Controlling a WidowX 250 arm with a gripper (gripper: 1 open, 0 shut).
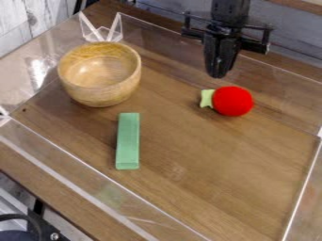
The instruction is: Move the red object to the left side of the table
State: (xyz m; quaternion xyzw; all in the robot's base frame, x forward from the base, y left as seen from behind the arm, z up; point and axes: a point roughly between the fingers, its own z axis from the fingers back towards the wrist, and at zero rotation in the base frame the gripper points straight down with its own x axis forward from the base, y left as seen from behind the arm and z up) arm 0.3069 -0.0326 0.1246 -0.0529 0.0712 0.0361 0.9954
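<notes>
One view covers the whole scene, looking down at an angle on the table (227, 160), a brown wood-grain top with clear plastic walls along its edges. Taking the bowl (100, 73) as the landmark: this round wooden bowl sits upright toward the far left of the table, its pale inside bare. Just in front of the bowl and slightly to its right lies the block (128, 140), a flat green rectangle with its long side running roughly toward the camera, apart from the bowl's base. Well to the right of the bowl, about level with its near rim, the red object (231, 100) rests on the wood by itself; its small green leafy tip points back toward the bowl. Nothing touches it. Farther from the bowl's side of the table and behind the red object, the gripper (220, 68) hangs from a dark arm that comes down from the top edge of the picture. It points down and sits above the red object, clear of it, with bare wood between the two. The fingers appear as one dark mass narrowing toward the tip, so I cannot tell whether the claw stands apart or together; it carries nothing.
</notes>
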